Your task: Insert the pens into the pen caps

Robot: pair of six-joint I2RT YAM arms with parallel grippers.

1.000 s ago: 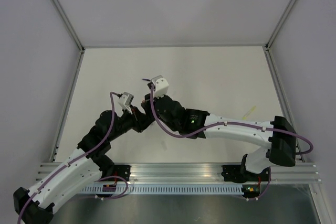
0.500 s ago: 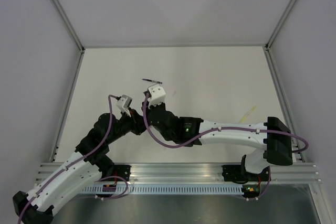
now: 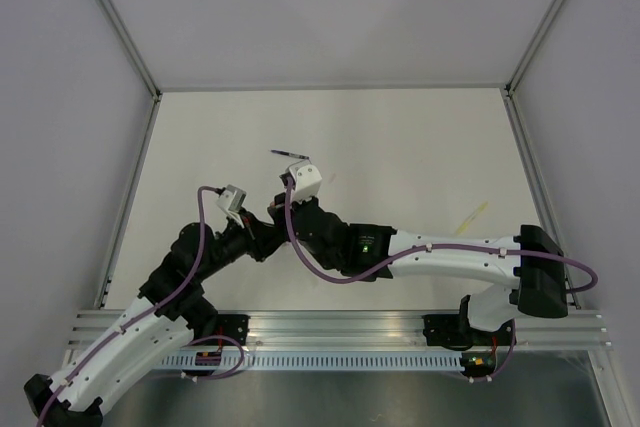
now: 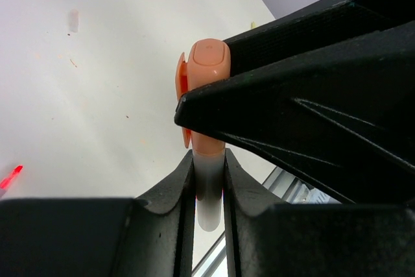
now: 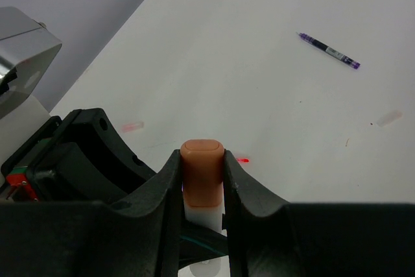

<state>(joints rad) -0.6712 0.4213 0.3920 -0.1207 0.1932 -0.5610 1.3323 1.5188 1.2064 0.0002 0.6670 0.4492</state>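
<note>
Both grippers meet over the near-left middle of the table. My left gripper (image 4: 209,160) is shut on the pale barrel of a pen (image 4: 209,186). An orange pen cap (image 4: 207,72) sits over that barrel's upper end. My right gripper (image 5: 202,163) is shut on the same orange cap (image 5: 202,173), with white barrel showing below it. In the top view the held pen is hidden between the two wrists. A dark purple pen (image 3: 290,154) lies loose on the table beyond the grippers, also seen as the purple pen (image 5: 329,50). A pale yellow pen (image 3: 472,214) lies to the right.
A small pinkish translucent piece (image 5: 131,126) and a pale one (image 5: 389,117) lie on the white table. A tiny red piece (image 5: 242,159) lies just past my right fingers. Grey walls enclose the table on three sides, and an aluminium rail (image 3: 340,327) runs along the near edge.
Both wrists have drawn back slightly toward the near edge together, still joined at the pen. The purple pen, partly covered by the right wrist before, now lies in full view.
</note>
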